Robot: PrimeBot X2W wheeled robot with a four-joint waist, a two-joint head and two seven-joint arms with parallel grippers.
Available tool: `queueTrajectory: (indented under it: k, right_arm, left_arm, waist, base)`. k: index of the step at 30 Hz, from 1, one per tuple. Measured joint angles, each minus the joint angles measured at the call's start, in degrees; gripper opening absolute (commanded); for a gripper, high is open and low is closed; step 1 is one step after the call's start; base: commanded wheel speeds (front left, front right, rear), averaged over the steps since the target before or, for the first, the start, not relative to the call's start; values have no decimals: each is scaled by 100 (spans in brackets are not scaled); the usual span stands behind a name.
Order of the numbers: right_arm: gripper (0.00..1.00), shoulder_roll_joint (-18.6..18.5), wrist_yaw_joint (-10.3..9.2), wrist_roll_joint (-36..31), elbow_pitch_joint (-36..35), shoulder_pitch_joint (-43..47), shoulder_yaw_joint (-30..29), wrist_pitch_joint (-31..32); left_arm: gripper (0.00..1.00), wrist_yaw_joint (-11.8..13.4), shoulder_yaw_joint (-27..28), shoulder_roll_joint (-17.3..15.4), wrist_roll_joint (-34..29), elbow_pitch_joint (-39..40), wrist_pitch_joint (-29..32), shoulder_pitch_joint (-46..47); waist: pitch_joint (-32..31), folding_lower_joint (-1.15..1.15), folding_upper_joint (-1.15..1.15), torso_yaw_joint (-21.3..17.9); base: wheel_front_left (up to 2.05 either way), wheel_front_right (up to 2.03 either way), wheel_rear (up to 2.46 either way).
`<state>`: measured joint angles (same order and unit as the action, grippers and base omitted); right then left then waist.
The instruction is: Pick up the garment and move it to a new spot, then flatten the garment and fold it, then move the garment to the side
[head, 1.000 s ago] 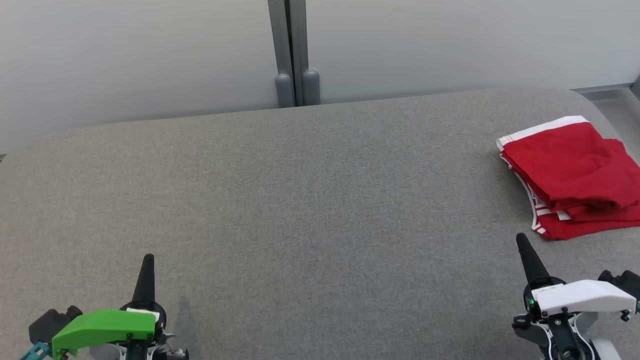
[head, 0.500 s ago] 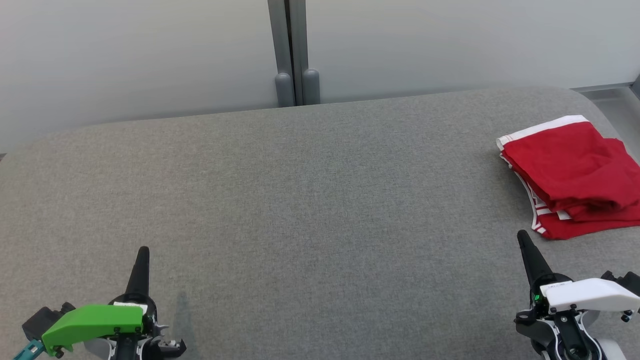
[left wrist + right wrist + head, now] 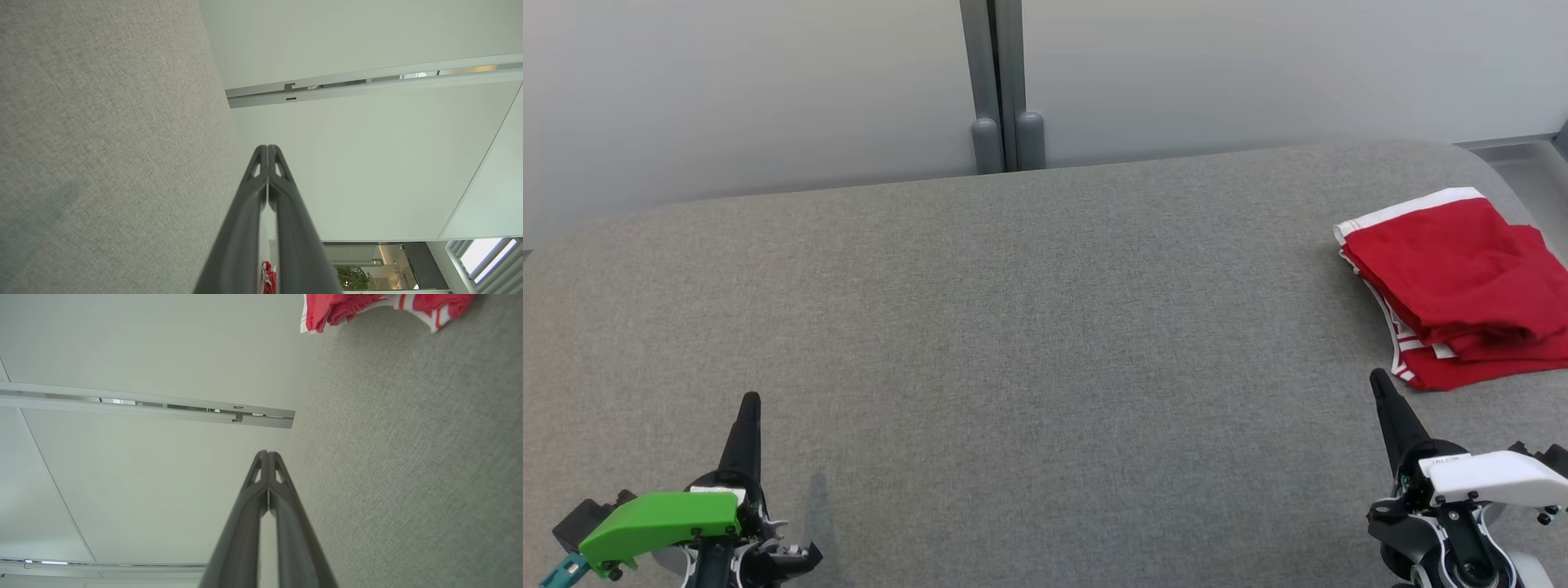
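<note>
Left tool: fully closed, the two dark fingers meeting at the tip. It holds nothing. It sits near left over bare counter, fingers pointing far.
Right tool: also fully closed and empty, tips together. It sits near right, fingers pointing far and tilted slightly left.
Contact: neither tool touches cloth. The tips do not rest on the counter; both are held above it.
Garment: red with white trim, lying folded in layers at the far right of the counter. Its right part is cut off by the edge of the head view.
Bearing from right tool: the garment lies just beyond the fingertips, farther off and a little right. Its near left corner is close to the tip but apart from it.
Bearing from left tool: the garment lies off to the right across the open middle of the counter, well apart.
Nearer arm: right, clearly.
Garment axis: the striped side edge faces left and runs near to far. The white band runs along the far edge, left to right. The true long axis is uncertain, since the right end is out of frame.
Surround: a grey post between pale wall panels, behind the counter's far edge.
Step, judged: the garment already looks folded and set aside, so little appears left to do.
If another move is needed: the right arm suits it, reaching far and right across the striped edge.
</note>
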<state>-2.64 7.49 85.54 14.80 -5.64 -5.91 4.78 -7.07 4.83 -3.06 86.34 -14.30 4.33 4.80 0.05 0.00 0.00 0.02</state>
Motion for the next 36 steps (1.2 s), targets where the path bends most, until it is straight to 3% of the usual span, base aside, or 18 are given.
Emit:
queueTrajectory:
  k: [19,36]
  right_arm:
    - [0,-5,-1,678,-69,-30,-58,178]
    - [0,-5,-1,678,-71,-31,-59,178]
  left_arm:
    - [0,-23,130,1,631,19,198,104]
    - [0,-23,137,2,631,22,209,112]
  waist:
    - [13,0,0,-2]
    - [13,0,0,-2]
  base:
    - [0,0,0]
    - [0,0,0]
